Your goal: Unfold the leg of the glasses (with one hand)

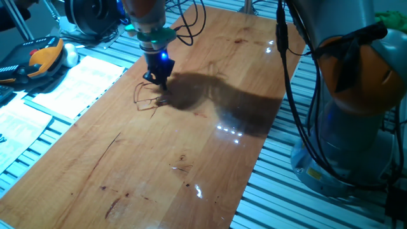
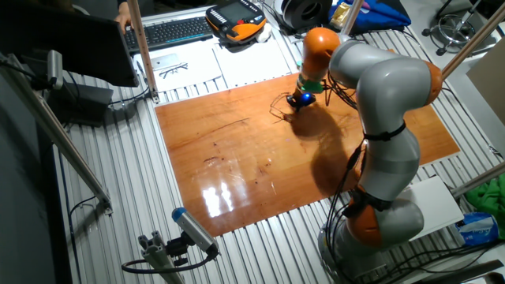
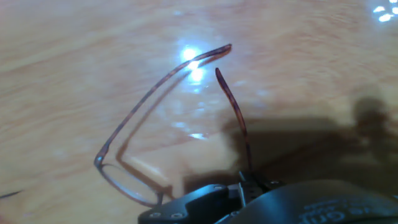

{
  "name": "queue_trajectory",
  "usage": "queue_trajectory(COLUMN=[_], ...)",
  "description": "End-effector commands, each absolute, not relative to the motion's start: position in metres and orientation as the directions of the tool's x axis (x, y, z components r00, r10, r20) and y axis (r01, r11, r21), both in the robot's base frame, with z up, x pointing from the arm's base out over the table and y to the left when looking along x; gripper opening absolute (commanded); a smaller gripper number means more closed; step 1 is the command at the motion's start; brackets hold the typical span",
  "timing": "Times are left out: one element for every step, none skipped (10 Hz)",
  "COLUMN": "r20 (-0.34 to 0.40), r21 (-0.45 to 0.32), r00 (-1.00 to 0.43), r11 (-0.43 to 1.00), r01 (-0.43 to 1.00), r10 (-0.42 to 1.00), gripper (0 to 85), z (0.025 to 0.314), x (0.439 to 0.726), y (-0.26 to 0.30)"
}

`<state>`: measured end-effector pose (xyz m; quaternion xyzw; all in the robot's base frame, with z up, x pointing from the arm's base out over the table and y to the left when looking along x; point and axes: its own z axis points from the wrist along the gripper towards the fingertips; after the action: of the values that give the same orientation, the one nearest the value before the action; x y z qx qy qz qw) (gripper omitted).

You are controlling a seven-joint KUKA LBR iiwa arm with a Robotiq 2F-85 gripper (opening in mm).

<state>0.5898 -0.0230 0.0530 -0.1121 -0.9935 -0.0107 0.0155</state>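
Glasses (image 3: 161, 118) lie on the tabletop (image 1: 191, 146) directly under the gripper (image 1: 157, 81), rims toward its base. One leg (image 3: 233, 106) runs straight out from the fingers, apparently pinched at its hinge end; the other lies angled alongside. The jaws are clenched.

Keyboard (image 2: 170, 31), orange-black pendant (image 2: 235, 19), paper sheets (image 1: 79, 79) beside wooden tabletop (image 1: 159, 159).

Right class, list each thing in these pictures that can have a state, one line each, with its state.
glasses: lying on the wooden table, both legs swung out from the rims.
gripper: down at the glasses frame; shut.
gripper light: glowing blue.
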Motion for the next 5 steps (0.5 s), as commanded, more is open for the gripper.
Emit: queue_trajectory(r20=[0.027,0.028,0.018,0.004,-0.042], r21=[-0.024,-0.061,-0.115,-0.152,-0.283], r00=[-0.979,-0.979,-0.979,-0.978,-0.978], r11=[0.979,0.978,0.974,0.966,0.936], r01=[0.200,0.202,0.198,0.207,0.209], r10=[0.201,0.204,0.201,0.210,0.205], gripper=[0.0,0.0,0.0,0.0,0.0], z=[0.055,0.060,0.070,0.083,0.098], x=[0.591,0.590,0.586,0.580,0.572], y=[0.002,0.016,0.019,0.016,0.014])
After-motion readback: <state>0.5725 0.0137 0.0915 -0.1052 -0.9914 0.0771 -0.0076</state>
